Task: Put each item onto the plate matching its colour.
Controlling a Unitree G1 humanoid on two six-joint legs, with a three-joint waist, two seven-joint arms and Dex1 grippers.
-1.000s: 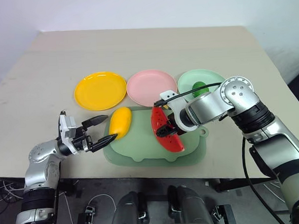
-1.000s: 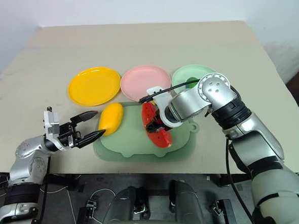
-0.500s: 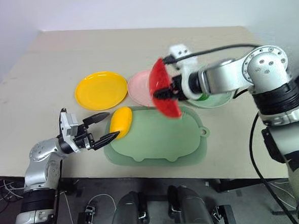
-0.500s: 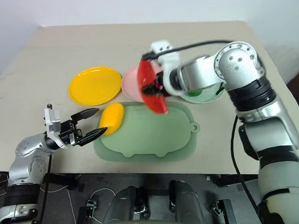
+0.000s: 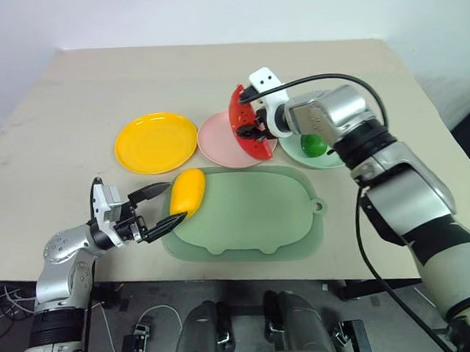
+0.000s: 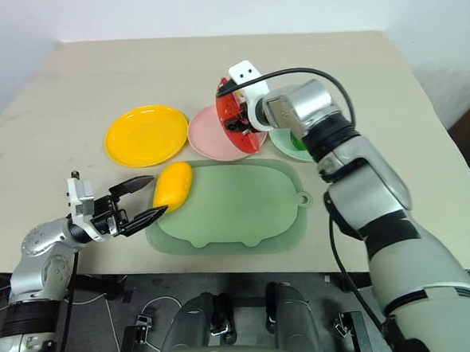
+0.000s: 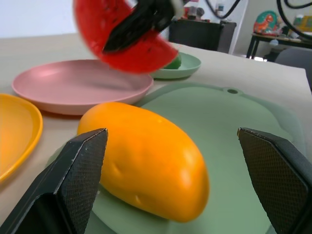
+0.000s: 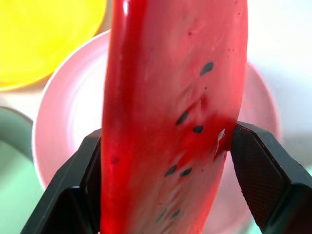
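Note:
My right gripper [image 5: 254, 130] is shut on the red watermelon wedge [image 5: 244, 127] and holds it over the right half of the pink plate [image 5: 221, 141]. In the right wrist view the wedge [image 8: 170, 112] sits pinched between both fingers with the pink plate [image 8: 63, 146] beneath. The yellow mango [image 5: 188, 192] lies on the left end of the pale green mat [image 5: 253, 215]. My left gripper [image 5: 153, 205] stands open just left of the mango, its fingertips either side of the mango's near end. A small green fruit [image 5: 313, 145] rests on the green plate [image 5: 332, 159]. The yellow plate [image 5: 155, 142] holds nothing.
The three plates line up across the middle of the beige table [image 5: 213, 74], with the mat in front of them near the table's front edge. The mat's small tab with a hole [image 5: 322, 207] points right.
My right arm has lifted the watermelon wedge off the mat and carried it away from me to above the pink plate. The left gripper stayed beside the mango.

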